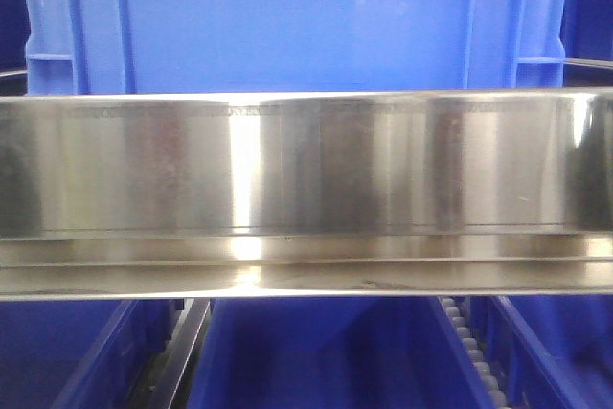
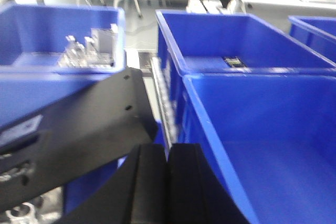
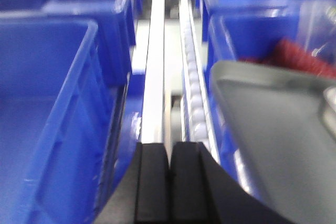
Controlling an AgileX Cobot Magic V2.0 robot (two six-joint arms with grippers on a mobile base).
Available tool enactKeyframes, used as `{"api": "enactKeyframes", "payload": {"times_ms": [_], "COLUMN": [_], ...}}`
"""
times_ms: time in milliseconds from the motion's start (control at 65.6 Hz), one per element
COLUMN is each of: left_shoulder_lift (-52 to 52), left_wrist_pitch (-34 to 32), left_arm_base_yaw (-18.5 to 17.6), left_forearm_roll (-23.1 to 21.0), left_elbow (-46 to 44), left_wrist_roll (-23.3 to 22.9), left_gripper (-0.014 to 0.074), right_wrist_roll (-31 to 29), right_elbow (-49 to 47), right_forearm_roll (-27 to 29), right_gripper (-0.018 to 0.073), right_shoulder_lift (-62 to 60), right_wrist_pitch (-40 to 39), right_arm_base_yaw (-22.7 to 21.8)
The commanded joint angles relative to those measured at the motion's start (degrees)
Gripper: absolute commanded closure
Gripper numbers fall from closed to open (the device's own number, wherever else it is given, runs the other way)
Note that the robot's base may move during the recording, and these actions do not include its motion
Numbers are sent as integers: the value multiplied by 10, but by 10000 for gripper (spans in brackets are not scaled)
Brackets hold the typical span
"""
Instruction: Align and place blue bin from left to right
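While left gripper (image 2: 168,182) and right gripper (image 3: 169,182) seem closed, blue bin (image 1: 287,16) stands upright

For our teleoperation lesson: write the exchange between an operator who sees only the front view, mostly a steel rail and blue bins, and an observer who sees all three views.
Operator: Anything gripped on the left?
Observer: No. The left hand is shut on nothing, beside a bin whose visible inside is bare.
Operator: And on the right?
Observer: The right hand is shut and empty too, above a roller track between bins.
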Motion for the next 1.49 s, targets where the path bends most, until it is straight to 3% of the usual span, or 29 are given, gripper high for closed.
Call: {"api": "enactKeyframes", "payload": {"times_ms": [0,244,472,899,991,1097,1158,1478], "left_shoulder_lift": [17,23,23,23,23,23,23,23], "left_wrist_pitch": [28,50,81,93,93,93,93,98], "left_arm_base_yaw": [-3,-3,-3,-3,-3,-3,-3,-3], "left_forearm_roll": [-21,-34,-32,-22,-22,-22,-22,-22], "left_elbow": [-33,-42,-42,-42,-42,-42,-42,-42], "left_wrist_roll": [0,0,0,0,0,0,0,0], "left_gripper": [707,707,707,707,707,707,707,707], "right_wrist_roll": [20,131,134,132,132,132,133,134], "right_elbow": [-54,-151,-224,-251,-251,-251,-251,-251], "right_forearm_roll": [-6,-129,-131,-125,-124,-122,-111,-83], "right_gripper": [636,625,625,623,564,319,228,298], "right_shoulder_lift": [35,123,186,207,207,207,207,220], "right_wrist_pitch": [49,116,163,170,170,169,169,153], "right_arm_base_yaw": [20,100,136,138,141,146,146,148]}}
